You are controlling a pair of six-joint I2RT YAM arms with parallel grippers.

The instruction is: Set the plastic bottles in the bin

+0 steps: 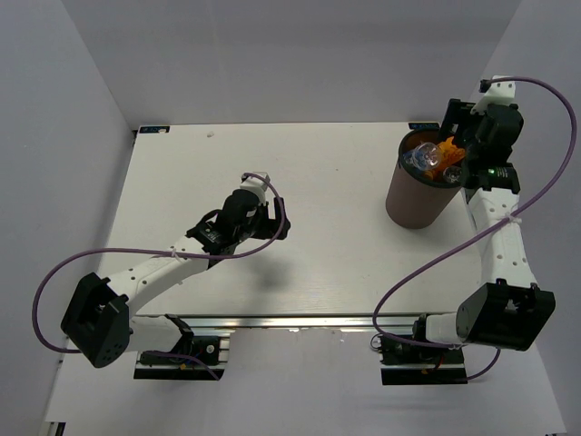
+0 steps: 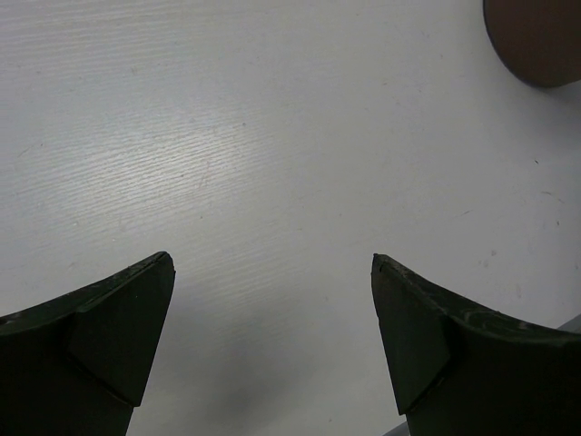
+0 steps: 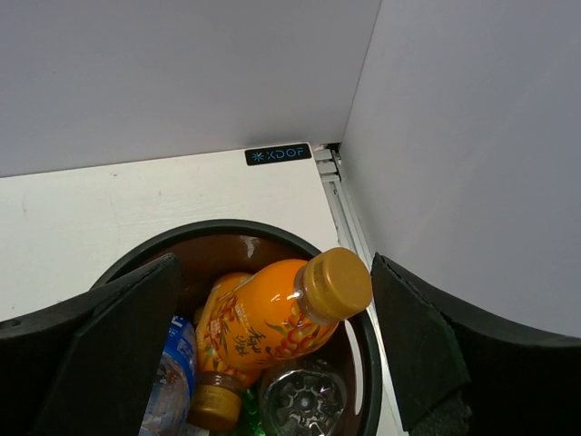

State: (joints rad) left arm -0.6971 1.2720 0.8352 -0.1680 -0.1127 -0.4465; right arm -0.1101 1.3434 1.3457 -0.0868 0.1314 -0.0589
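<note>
The dark brown bin (image 1: 413, 195) stands at the table's far right. Several plastic bottles (image 1: 434, 156) lie inside it. In the right wrist view an orange bottle (image 3: 268, 318) rests on top, its cap poking up by the bin's rim (image 3: 227, 230). Under it are a second orange bottle (image 3: 211, 400), a clear one with a blue label (image 3: 172, 368) and a clear one (image 3: 304, 401). My right gripper (image 3: 274, 263) hangs open over the bin, its fingers apart from the top bottle. My left gripper (image 2: 272, 259) stands open over bare table, holding nothing.
The bin's side (image 2: 537, 41) shows at the top right of the left wrist view. Grey walls close in the table at the back and right, near the right arm (image 1: 495, 227). A metal rail (image 3: 340, 204) runs along the table's right edge.
</note>
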